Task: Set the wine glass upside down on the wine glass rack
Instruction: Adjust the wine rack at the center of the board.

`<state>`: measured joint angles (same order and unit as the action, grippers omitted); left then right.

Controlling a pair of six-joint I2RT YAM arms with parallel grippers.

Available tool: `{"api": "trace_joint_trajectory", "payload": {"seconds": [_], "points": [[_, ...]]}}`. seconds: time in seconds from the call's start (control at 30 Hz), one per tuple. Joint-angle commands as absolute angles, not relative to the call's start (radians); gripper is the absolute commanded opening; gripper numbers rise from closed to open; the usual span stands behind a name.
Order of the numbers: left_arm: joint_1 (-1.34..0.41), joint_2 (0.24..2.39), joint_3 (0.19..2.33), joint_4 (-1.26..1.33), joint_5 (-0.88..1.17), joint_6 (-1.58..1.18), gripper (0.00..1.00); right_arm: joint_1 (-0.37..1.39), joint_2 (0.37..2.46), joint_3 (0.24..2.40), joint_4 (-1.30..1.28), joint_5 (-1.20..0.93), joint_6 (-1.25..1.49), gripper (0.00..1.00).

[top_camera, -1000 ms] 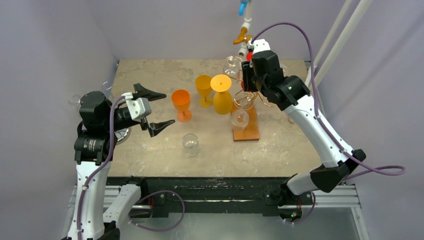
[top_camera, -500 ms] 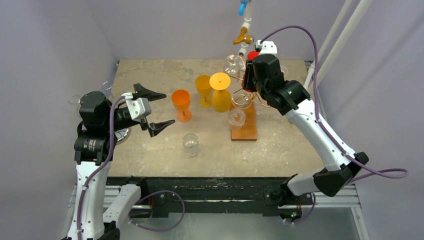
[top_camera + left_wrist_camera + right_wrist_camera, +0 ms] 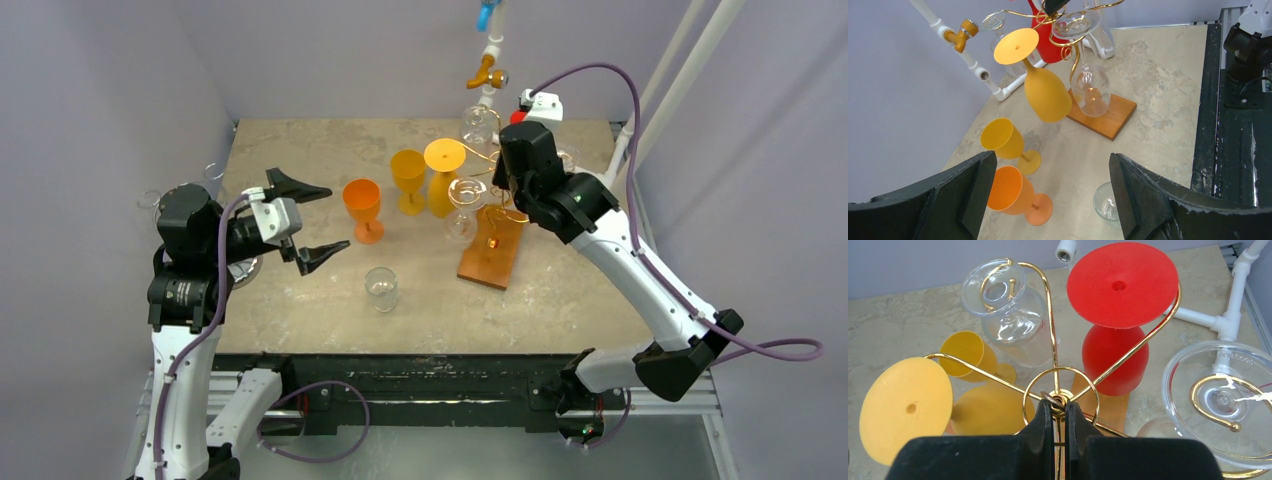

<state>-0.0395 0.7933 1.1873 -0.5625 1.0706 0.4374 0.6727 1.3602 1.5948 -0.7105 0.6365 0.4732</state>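
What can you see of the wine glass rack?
The wine glass rack is thin gold wire: curled arms fan from a ringed central post on a rectangular wooden base, askew on the table. A red glass, a yellow glass and clear glasses hang upside down from it. Jaws of the right gripper are shut on the post's top.

Top view looks down from behind on the whole table (image 3: 300, 160). All views share the rack (image 3: 490, 258): well ahead of the left pincer (image 3: 1052, 157), close at the right pincer (image 3: 1059, 410) tips.

Bright even light, soft shadows, sharp focus
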Motion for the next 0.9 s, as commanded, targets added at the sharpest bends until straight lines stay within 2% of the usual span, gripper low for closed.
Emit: {"api": "trace_joint_trajectory", "payload": {"seconds": [0.0,0.1,0.2,0.5,0.63,0.87], "points": [[-0.034,0.783,1.210,-0.549,1.091,0.449,0.89,0.687,1.342,1.585,-0.732,0.699,0.508,0.00],[-0.034,0.780,1.210,-0.553,1.092,0.453,0.89,0.688,1.340,1.597,-0.732,0.705,0.500,0.02],[-0.034,0.779,1.212,-0.556,1.092,0.456,0.89,0.687,1.339,1.618,-0.745,0.705,0.496,0.12],[-0.034,0.785,1.185,-0.604,1.102,0.496,0.90,0.688,1.305,1.660,-0.762,0.659,0.477,0.30],[-0.034,0.798,1.167,-0.699,1.098,0.590,0.94,0.687,1.303,1.687,-0.769,0.640,0.466,0.40],[-0.035,0.918,1.130,-1.038,1.049,0.883,0.97,0.687,1.301,1.773,-0.789,0.631,0.436,0.53]]}}
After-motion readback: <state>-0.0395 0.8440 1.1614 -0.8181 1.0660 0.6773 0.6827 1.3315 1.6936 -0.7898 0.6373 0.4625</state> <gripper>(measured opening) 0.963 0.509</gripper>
